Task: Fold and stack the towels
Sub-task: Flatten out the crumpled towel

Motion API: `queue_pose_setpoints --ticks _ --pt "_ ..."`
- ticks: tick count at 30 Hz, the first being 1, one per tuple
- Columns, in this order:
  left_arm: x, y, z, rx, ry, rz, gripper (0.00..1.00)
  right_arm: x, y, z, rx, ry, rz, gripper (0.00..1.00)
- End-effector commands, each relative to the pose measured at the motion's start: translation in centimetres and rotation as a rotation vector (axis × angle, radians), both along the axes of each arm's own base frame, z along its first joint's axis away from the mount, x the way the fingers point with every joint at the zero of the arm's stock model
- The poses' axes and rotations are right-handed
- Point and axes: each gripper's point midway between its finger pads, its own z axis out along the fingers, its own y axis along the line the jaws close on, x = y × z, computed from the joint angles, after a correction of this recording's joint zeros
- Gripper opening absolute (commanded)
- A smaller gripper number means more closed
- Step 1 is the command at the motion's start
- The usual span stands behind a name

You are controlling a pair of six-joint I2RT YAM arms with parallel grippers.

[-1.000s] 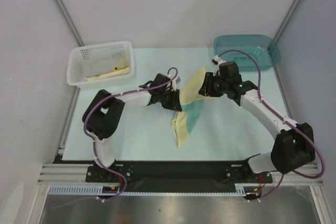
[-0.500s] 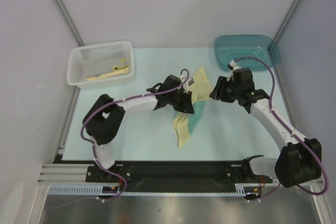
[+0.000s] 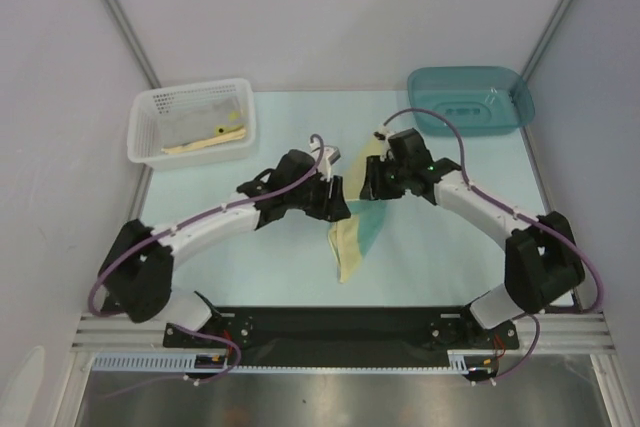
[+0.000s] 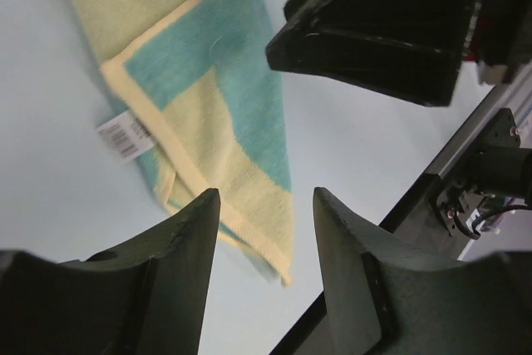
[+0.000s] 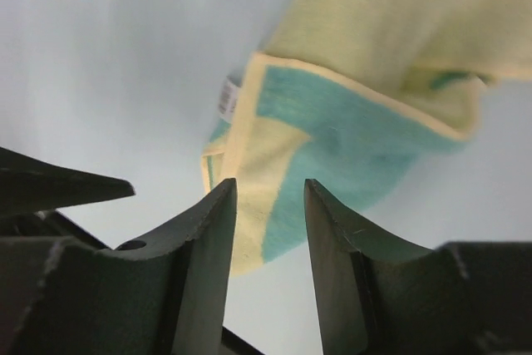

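Note:
A yellow and teal towel (image 3: 352,232) lies loosely folded and crumpled on the table's middle, its long axis running from the far right to the near left. My left gripper (image 3: 335,204) hovers over its left edge, open and empty. In the left wrist view (image 4: 266,193) the towel (image 4: 208,89) with its white label (image 4: 125,135) lies below the fingers. My right gripper (image 3: 373,182) hovers over the towel's far end, open and empty. In the right wrist view (image 5: 268,182) the towel (image 5: 341,143) lies below, untouched.
A white basket (image 3: 142,132) at the back left holds a grey cloth (image 3: 195,122) and something yellow. A teal bin (image 3: 470,97) stands at the back right. The two grippers are close together over the towel. The black front rail (image 3: 330,322) runs along the near edge.
Both grippers swung right and then came back left over the towel. The towel has stayed much the same, lying narrow on the table.

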Motion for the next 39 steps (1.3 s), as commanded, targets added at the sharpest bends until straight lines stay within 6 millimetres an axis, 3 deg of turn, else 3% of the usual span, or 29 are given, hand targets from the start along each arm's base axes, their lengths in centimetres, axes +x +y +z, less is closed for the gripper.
queue_pose_setpoints --ticks 1,3,4,6,7,9,13,21,28,39 --pt "-1.6 3.8 -1.3 0.076 0.008 0.100 0.56 1.8 4.8 3.7 0.055 -0.177 0.296 0.45" --pt "-2.5 4.4 -0.4 0.025 -0.008 0.117 0.58 1.5 5.4 2.2 0.016 -0.172 0.460 0.45" --pt "-3.7 5.1 -1.8 0.030 0.020 0.111 0.59 1.9 6.1 3.0 0.027 -0.204 0.522 0.46" --pt "-4.8 5.2 -1.6 -0.016 0.014 0.086 0.59 2.4 5.8 1.0 -0.006 -0.172 0.605 0.47" --pt "-5.1 5.3 -1.5 -0.026 0.016 0.083 0.60 2.9 6.6 1.8 0.032 -0.179 0.651 0.47" --pt "-5.6 5.0 -0.8 -0.073 0.004 0.060 0.60 2.9 6.6 0.0 0.060 -0.078 0.694 0.48" --pt "-6.9 5.0 -1.1 -0.132 0.004 0.029 0.60 3.3 7.9 -0.4 0.144 -0.038 0.821 0.48" --pt "-7.9 5.3 -1.8 -0.179 -0.016 0.021 0.60 4.3 7.7 -6.2 0.091 0.110 0.881 0.47" --pt "-7.7 5.4 -2.4 -0.161 -0.016 0.026 0.60 3.9 7.4 -9.0 0.075 0.160 0.900 0.47" --pt "-7.7 5.5 -2.9 -0.156 -0.014 0.030 0.60 3.6 7.9 -9.5 0.079 0.136 0.957 0.52"
